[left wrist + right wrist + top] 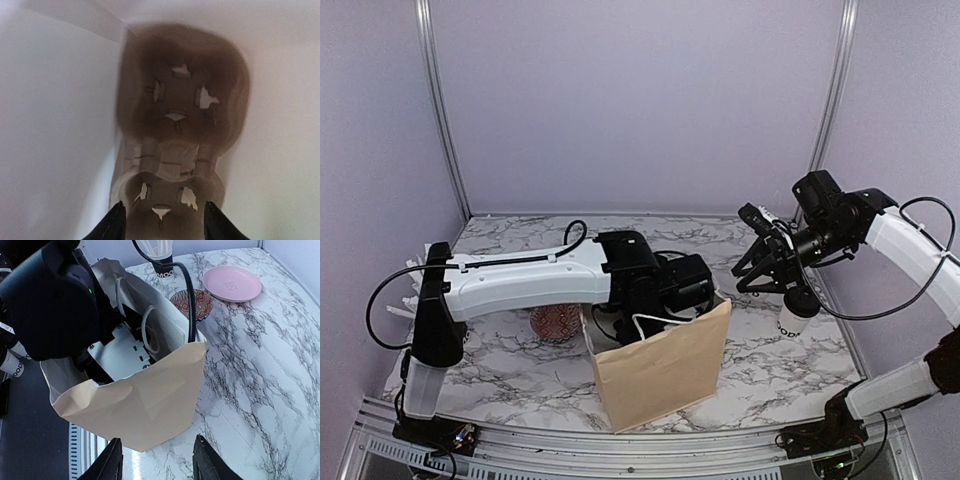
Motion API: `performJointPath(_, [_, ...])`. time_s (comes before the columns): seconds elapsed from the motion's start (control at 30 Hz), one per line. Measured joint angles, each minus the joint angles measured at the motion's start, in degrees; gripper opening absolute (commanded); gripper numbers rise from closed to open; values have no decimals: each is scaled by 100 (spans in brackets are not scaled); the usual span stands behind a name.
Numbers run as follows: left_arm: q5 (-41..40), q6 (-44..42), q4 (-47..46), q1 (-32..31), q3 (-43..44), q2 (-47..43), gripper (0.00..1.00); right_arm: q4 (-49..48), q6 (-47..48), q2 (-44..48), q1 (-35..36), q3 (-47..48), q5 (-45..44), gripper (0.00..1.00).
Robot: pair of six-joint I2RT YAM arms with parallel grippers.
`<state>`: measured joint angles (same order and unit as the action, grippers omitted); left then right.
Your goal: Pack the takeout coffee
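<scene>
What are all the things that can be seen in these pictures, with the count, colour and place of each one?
paper bag: 1, brown, standing open in the middle of the table
cup tray: 1, brown, at the bottom inside the bag
takeout coffee: 1 clearly seen, white, on the table under the right arm
cup of straws: 1, dark cup with white straws, beyond the bag on its left side
bowl: 1, red patterned, on the table left of the bag
plate: 1, pink, near the bowl
table: 1, white marble
left end effector: 1, black, open, inside the bag above the tray
right end effector: 1, black, open and empty, right of the bag
</scene>
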<state>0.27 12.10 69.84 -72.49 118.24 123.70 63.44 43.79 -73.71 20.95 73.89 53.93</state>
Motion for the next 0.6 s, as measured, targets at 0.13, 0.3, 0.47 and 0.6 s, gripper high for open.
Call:
performJointPath(0.13, [-221, 83, 13, 0, 426, -258, 58, 0, -2, 2, 0, 0, 0, 47])
performJointPath(0.3, [-389, 66, -15, 4, 1106, -734, 59, 0, -11, 2, 0, 0, 79, 47])
performJointPath(0.47, [-450, 50, -120, 4, 1464, -1117, 60, 0, -24, 2, 0, 28, 157, 47])
performJointPath(0.6, [-527, 52, -321, 0, 1154, -1355, 59, 0, -33, 2, 0, 33, 243, 47])
